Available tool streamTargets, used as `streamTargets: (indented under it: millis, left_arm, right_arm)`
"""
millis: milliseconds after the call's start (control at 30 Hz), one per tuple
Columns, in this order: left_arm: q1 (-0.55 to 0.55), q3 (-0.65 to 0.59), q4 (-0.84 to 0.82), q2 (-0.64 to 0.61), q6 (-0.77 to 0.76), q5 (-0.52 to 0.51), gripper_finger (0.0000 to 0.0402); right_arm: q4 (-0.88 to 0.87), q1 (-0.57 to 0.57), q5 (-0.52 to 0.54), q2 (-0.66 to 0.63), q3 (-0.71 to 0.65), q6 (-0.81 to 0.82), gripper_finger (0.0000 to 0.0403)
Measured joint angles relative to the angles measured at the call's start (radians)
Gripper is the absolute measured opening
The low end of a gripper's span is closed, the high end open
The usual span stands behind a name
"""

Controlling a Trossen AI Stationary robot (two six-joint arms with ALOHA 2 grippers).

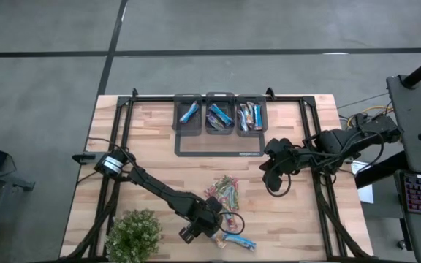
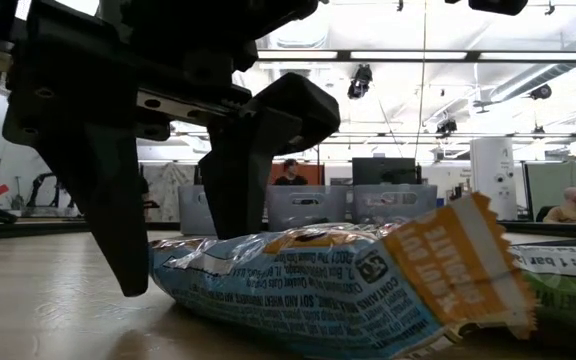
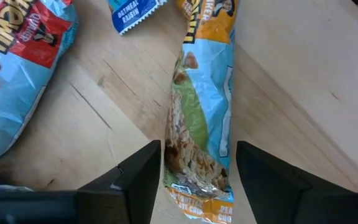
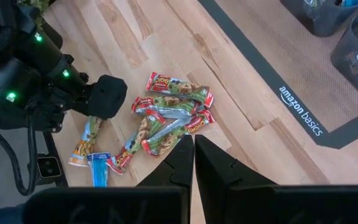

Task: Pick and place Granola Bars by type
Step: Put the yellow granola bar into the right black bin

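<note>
A bar in a blue, green and orange wrapper (image 3: 201,118) (image 2: 318,290) lies flat on the wooden table near its front edge. My left gripper (image 3: 197,155) (image 1: 214,228) points steeply down over one end of it. It is open, with a finger on either long side of the bar. A small blue bar (image 4: 98,168) lies next to it. A loose pile of red and green bars (image 1: 224,191) (image 4: 169,115) rests on the table just beyond. My right gripper (image 4: 193,149) (image 1: 276,175) hangs shut above the table to the pile's right, holding nothing. My left gripper comes at the bar from above, its fingers (image 3: 143,177) lying across the bar near one end (image 3: 194,168). One finger stands right at the wrapper's long edge; whether it touches, I cannot tell. The bar lies flat on the table.
Three dark bins (image 1: 219,115) with bars in them stand in a row on a grey mat (image 1: 218,146) at the far edge. A leafy green plant (image 1: 134,234) sits at the near left, close to my left arm. A black frame runs along the table's sides.
</note>
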Motion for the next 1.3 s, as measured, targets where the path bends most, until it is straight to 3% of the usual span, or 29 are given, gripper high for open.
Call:
streamTargets:
  millis: [233,1100,1300]
  left_arm:
    - [0.000,-0.001,-0.001,0.000,0.000,0.012,0.0175]
    - [0.002,0.001,-0.002,0.018,-0.027,0.016,0.0174]
    - [0.002,0.006,-0.012,0.018,-0.029,0.022,0.0143]
  right_arm:
    - [0.000,0.000,0.000,0.000,0.000,0.000,0.0008]
    - [0.000,0.000,0.000,0.000,0.000,0.008,0.0008]
    - [0.000,0.000,0.000,0.000,0.000,0.007,0.0008]
